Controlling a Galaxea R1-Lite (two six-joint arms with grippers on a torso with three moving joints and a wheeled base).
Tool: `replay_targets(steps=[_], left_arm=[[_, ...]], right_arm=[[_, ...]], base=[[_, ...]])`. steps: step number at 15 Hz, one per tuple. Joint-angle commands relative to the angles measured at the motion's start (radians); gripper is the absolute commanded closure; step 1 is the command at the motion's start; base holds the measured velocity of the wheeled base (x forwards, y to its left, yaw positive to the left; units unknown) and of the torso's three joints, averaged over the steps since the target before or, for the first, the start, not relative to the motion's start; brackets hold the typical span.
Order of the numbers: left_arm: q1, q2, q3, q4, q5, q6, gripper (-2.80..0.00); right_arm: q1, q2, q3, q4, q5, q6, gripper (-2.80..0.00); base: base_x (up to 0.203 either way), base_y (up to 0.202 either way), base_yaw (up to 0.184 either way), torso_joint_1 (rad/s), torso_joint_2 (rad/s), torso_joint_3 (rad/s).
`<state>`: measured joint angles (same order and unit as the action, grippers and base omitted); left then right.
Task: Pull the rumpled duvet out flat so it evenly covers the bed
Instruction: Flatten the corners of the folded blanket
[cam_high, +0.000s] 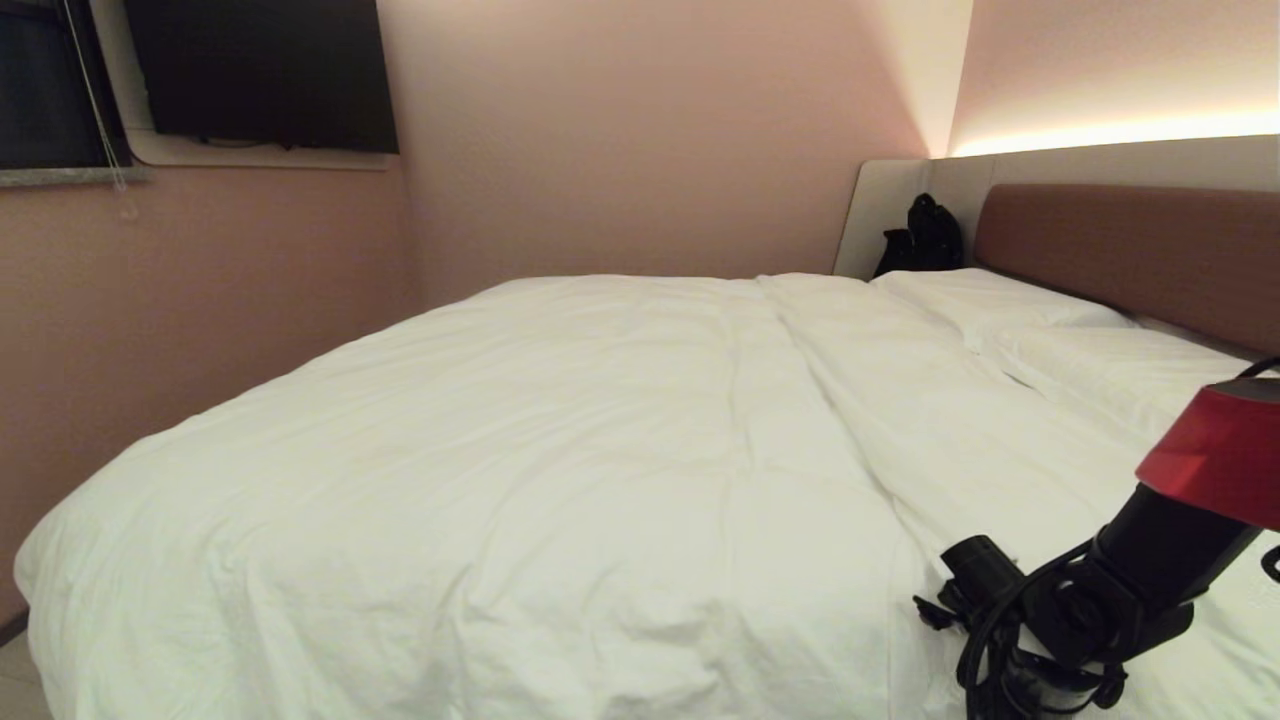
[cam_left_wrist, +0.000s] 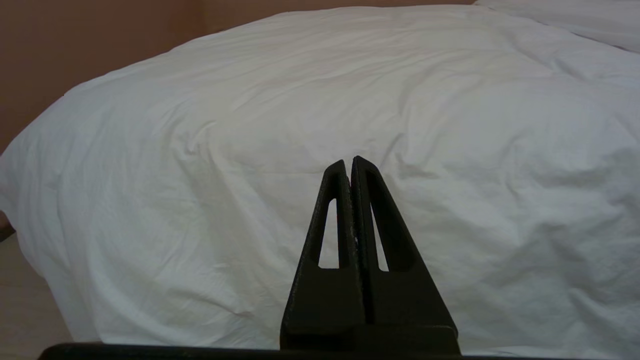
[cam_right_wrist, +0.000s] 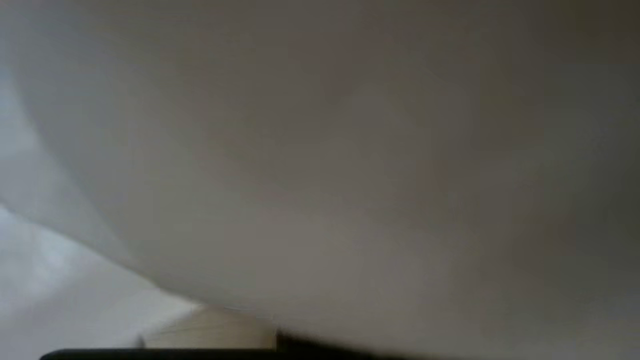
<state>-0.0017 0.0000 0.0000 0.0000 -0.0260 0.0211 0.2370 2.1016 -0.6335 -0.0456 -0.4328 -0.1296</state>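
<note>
Duvet (cam_high: 520, 450) spread over bed (cam_high: 1125, 245), wrinkled; left gripper (cam_left_wrist: 349, 167) pressed together, empty, frame centre; right gripper at head view's lower right, fingers closed

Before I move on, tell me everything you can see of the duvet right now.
The thick white puffy duvet lies spread over almost the whole wide low bed, soft and lightly creased. A long fold ridge runs from near the white pillows down towards the near edge. Its near side and left corner hang over the mattress towards the floor. The right hand is low at the near right edge, its fingers out of sight; whether it holds cloth cannot be seen. The shut left hand points at the draped side, apart from it.
</note>
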Motion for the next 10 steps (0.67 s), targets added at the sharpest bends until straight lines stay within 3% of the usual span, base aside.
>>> replay_targets(steps=[1,2,7,10], left_arm=[[0.000,0.000,0.000,0.000,0.000,0.000,0.00],[0.000,0.000,0.000,0.000,0.000,0.000,0.00],[0.000,0.000,0.000,0.000,0.000,0.000,0.00],[0.000,0.000,0.000,0.000,0.000,0.000,0.00]], right_arm=[[0.001,0.019,-0.014,-0.001,-0.003,-0.064,0.00],[0.001,0.025,-0.028,-0.002,-0.002,-0.114,0.00],[0.001,-0.012,-0.021,-0.003,0.004,-0.108,0.00],[0.002,-0.161,0.023,-0.002,0.017,-0.099,0.00]], base=[[0.000,0.000,0.000,0.000,0.00,0.000],[0.000,0.000,0.000,0.000,0.00,0.000],[0.000,0.000,0.000,0.000,0.00,0.000],[0.000,0.000,0.000,0.000,0.00,0.000]])
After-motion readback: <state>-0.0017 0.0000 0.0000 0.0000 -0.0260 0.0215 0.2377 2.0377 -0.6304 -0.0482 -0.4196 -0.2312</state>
